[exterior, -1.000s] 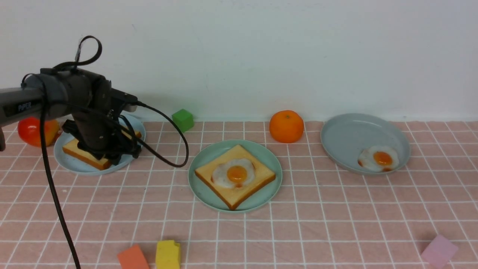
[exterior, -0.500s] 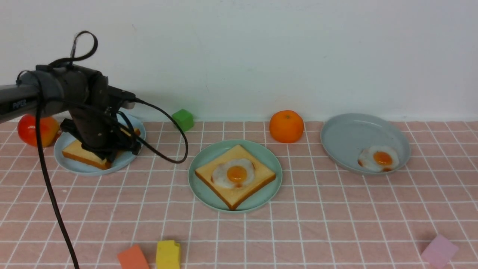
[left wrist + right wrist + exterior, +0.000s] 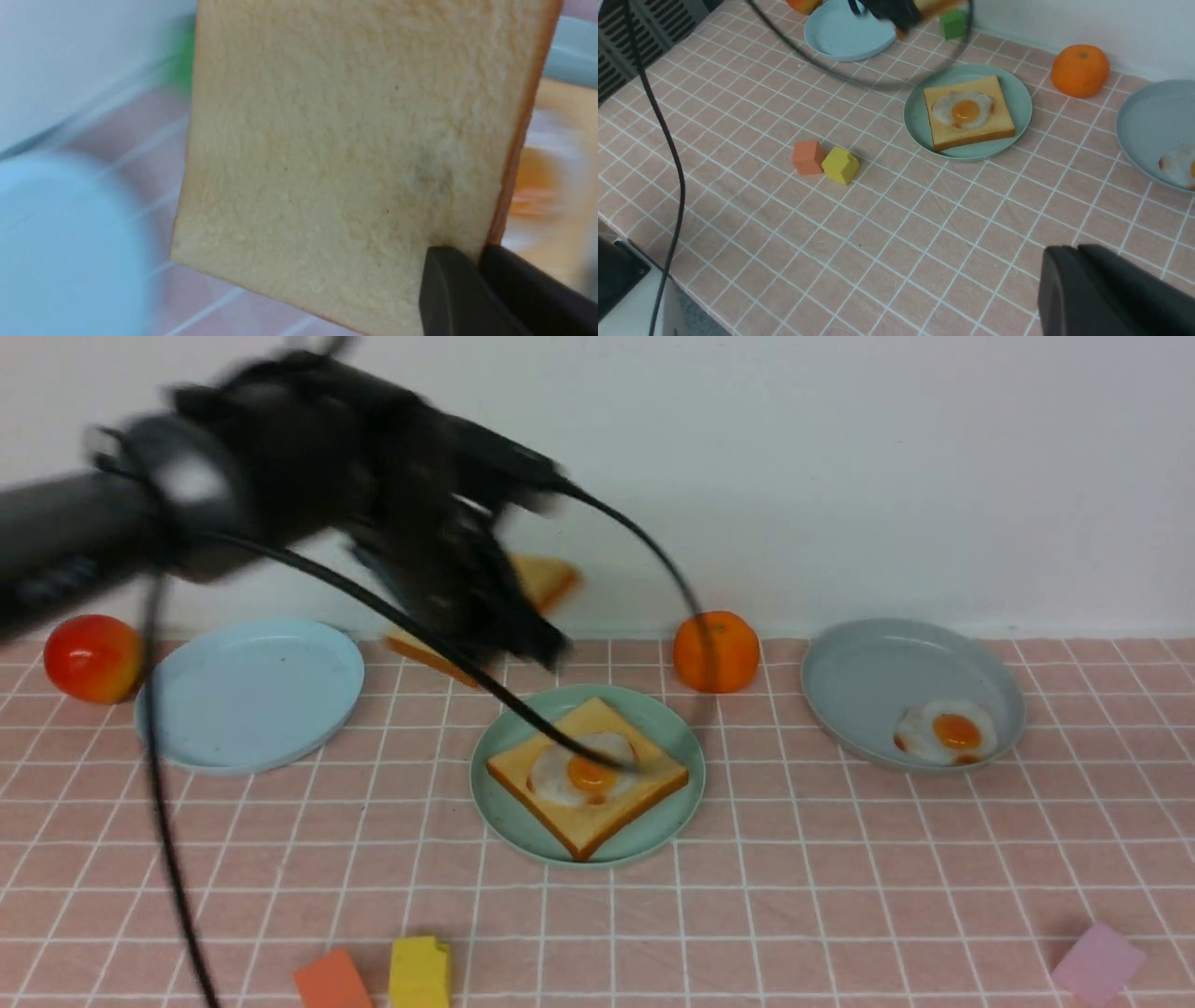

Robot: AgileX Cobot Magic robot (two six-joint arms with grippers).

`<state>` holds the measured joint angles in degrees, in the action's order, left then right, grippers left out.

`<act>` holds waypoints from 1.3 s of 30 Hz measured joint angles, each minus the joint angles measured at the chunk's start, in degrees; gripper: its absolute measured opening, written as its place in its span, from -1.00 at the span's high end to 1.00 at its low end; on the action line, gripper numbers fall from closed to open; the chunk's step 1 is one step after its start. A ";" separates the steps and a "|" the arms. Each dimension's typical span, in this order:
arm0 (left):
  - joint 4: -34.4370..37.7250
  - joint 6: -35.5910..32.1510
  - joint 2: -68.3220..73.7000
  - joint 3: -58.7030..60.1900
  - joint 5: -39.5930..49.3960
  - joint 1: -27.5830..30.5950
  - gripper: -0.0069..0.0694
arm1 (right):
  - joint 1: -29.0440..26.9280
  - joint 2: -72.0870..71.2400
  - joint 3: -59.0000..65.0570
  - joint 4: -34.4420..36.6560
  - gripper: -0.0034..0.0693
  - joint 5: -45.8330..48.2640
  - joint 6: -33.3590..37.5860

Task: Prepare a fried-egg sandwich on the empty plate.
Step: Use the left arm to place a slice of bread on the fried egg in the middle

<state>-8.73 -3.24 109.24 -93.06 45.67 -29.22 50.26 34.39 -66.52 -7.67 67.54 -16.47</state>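
Note:
My left gripper (image 3: 509, 630) is shut on one corner of a golden toast slice (image 3: 546, 581) and holds it tilted in the air, behind and left of the mint-green plate (image 3: 509, 803). In the left wrist view the slice (image 3: 345, 140) fills the frame, with the fingertips (image 3: 476, 254) pinching its crust edge. On the mint-green plate lies the other toast slice (image 3: 644, 784) with a fried egg (image 3: 588, 770) on top. My right gripper (image 3: 1078, 249) is shut and empty above the near tablecloth, out of the front view.
The light blue plate (image 3: 252, 695) at the left holds nothing. A grey-blue plate (image 3: 887, 672) at the right holds a second fried egg (image 3: 948, 733). An orange (image 3: 716, 651), a red fruit (image 3: 91, 658), and orange (image 3: 331, 980), yellow (image 3: 420, 973) and pink (image 3: 1097, 963) blocks lie around.
My left gripper has lifted the toast slice off the light blue plate and swung up and right towards the mint-green plate, blurred by motion. The light blue plate is now bare.

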 joint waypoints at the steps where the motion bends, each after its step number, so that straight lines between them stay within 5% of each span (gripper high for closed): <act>1: -0.40 -0.35 1.01 0.00 0.02 -2.74 0.71 | 0.00 0.00 0.00 -0.16 0.75 0.38 0.05; 8: -2.99 -0.46 5.90 0.18 0.61 -7.57 0.72 | 0.00 0.00 0.05 -0.86 0.73 3.29 0.05; 39: -4.33 -0.68 10.87 0.57 -0.69 -7.62 0.66 | 0.00 0.00 0.05 -1.46 0.70 4.49 0.10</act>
<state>-13.06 -3.92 120.11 -92.49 44.98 -36.84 50.26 34.39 -66.47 -9.13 72.03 -16.37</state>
